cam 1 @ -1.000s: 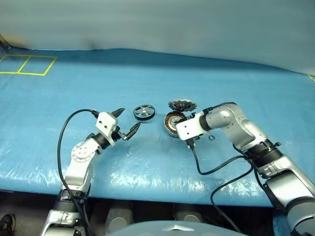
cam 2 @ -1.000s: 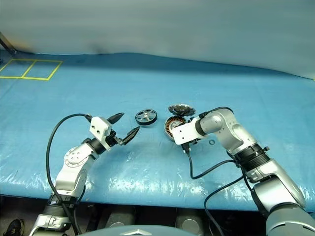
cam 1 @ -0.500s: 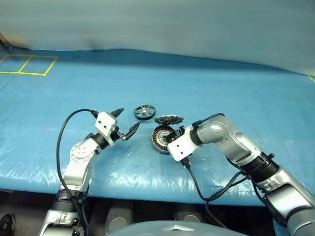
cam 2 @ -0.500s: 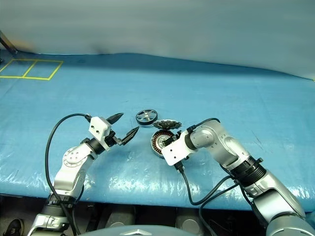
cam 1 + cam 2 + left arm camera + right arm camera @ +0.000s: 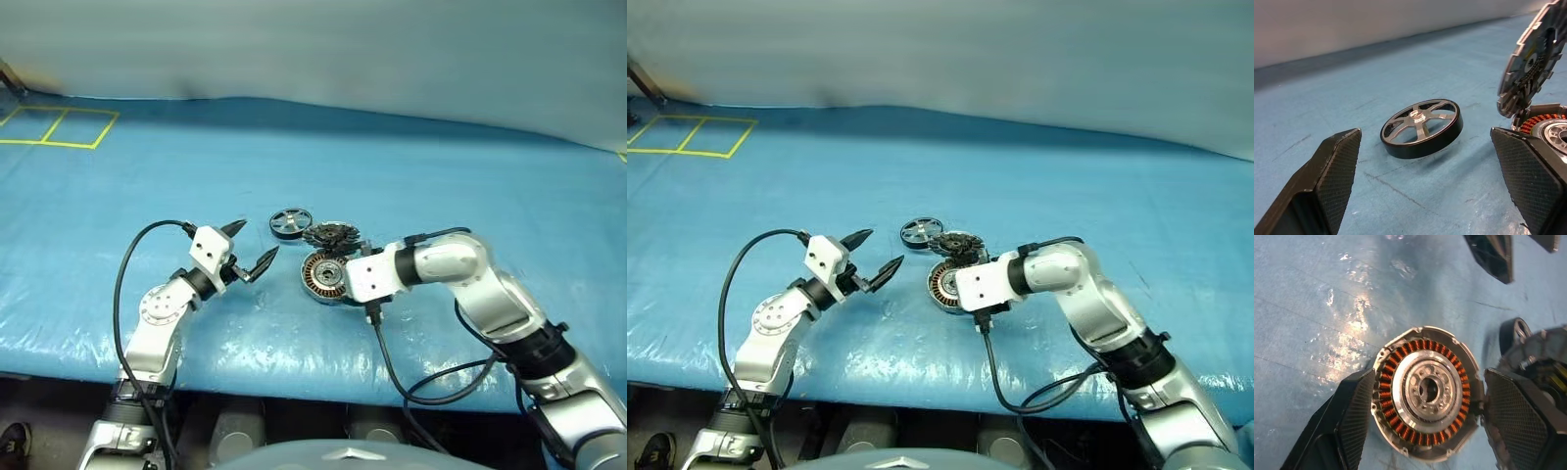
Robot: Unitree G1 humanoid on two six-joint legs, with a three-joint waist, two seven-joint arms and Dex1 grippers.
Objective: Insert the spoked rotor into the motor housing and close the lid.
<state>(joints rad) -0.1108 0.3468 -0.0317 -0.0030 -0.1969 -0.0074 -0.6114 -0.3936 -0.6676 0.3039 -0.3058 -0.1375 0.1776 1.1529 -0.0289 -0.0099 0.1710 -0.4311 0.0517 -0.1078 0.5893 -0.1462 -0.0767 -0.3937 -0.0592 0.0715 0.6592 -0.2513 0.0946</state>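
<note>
Left tool spread wide and empty: straddle the spoked rotor by its rim, lift level; right tool released astride the motor housing, lid up.

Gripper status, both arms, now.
Left gripper: open, holding nothing, pointed at the spoked rotor.
Right gripper: open, fingers either side of the motor housing, not clamped on it.

Head stereo pair overlooks the table; left wrist camera closely views the spoked rotor, right the motor housing.
</note>
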